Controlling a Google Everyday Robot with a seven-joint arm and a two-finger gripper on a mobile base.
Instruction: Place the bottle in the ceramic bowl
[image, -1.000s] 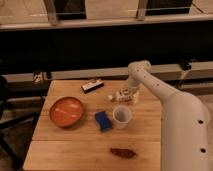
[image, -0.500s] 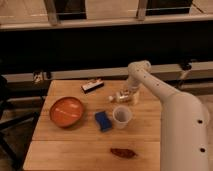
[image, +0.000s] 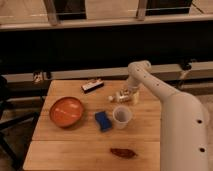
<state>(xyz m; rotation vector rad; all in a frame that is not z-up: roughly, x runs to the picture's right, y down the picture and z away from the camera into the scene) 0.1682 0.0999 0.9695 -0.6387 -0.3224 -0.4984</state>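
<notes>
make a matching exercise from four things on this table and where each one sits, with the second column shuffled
Things:
1. ceramic bowl
2. bottle
3. blue sponge
4. dark flat box

Places:
a. just left of the white cup
b. near the back edge of the table, left of the bottle
c. on the left part of the table, apart from the rest
d. right next to the gripper, behind the cup

Pairs: 1-c, 2-d, 3-a, 4-b
</notes>
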